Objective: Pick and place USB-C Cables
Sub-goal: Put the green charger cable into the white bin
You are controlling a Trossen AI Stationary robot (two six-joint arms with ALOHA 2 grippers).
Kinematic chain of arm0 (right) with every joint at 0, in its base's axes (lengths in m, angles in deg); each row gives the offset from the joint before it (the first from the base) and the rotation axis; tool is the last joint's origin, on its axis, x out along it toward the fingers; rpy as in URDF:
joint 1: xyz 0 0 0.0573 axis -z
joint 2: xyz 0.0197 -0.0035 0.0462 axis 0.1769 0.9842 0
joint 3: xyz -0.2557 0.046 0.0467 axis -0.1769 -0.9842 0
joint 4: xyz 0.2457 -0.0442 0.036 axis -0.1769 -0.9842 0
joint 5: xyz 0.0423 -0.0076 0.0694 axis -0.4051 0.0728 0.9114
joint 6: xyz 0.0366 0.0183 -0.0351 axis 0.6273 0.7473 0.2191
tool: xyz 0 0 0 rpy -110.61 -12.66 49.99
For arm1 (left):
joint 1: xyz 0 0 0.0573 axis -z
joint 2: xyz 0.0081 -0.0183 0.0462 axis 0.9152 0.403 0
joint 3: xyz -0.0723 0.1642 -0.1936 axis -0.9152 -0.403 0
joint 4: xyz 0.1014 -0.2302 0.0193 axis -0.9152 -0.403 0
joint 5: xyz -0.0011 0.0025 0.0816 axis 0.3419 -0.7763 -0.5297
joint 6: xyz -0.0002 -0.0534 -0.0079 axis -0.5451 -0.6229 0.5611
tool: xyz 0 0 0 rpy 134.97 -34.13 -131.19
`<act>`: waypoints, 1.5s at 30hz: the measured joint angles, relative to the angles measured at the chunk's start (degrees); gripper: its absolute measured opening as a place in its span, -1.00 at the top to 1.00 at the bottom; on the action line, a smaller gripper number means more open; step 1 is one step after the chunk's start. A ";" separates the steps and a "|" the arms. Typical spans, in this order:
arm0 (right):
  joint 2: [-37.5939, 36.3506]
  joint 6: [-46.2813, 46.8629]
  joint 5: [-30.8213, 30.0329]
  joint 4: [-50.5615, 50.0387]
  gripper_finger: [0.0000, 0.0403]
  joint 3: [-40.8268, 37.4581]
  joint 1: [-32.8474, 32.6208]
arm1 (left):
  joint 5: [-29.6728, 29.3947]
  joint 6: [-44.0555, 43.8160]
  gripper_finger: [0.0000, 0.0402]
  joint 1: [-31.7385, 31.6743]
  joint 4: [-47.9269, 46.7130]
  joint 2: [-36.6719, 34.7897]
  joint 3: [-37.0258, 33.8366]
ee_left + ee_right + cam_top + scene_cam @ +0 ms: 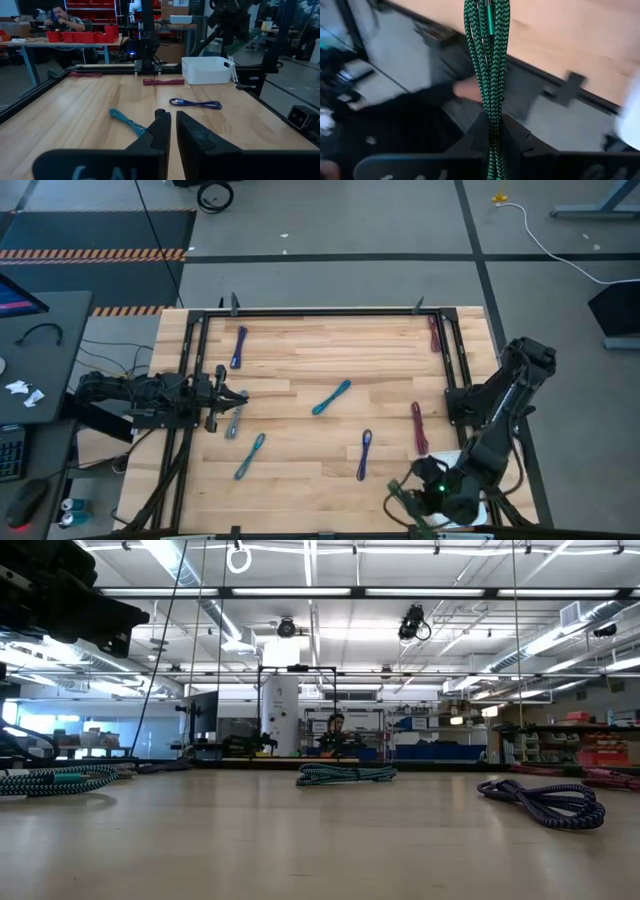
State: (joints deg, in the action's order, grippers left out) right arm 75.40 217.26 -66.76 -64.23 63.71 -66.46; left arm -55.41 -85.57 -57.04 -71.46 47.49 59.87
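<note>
Pale wooden planks make up the table point(300, 370), edged by a black metal frame. At its near right corner the right gripper point(492, 131) is clamped on a green cable point(487, 55), a braided loop running straight out from between its fingers. At the left edge the left gripper point(173, 131) hovers with its fingers nearly together, holding nothing. Seven slim bundled cables lie on the wood: two purple point(238, 346), two teal point(331, 396), two dark red point(418, 427) and one grey point(234, 421). A white plastic bin point(207, 69) sits by the right arm.
</note>
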 joint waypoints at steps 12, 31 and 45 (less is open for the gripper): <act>-6.55 4.10 20.44 -26.58 0.87 0.00 -2.47 | 0.00 0.02 0.84 0.00 0.00 0.00 0.00; -5.98 6.04 28.09 -17.39 0.88 -14.99 0.97 | 0.00 0.00 0.85 0.00 0.00 0.00 0.02; -5.98 5.78 30.10 -6.47 0.74 -24.04 1.13 | 0.00 0.00 0.82 0.00 0.00 -0.02 0.00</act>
State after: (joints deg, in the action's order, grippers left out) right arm 69.42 223.04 -36.66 -70.70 39.67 -65.33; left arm -55.41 -85.57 -57.04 -71.46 47.47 59.87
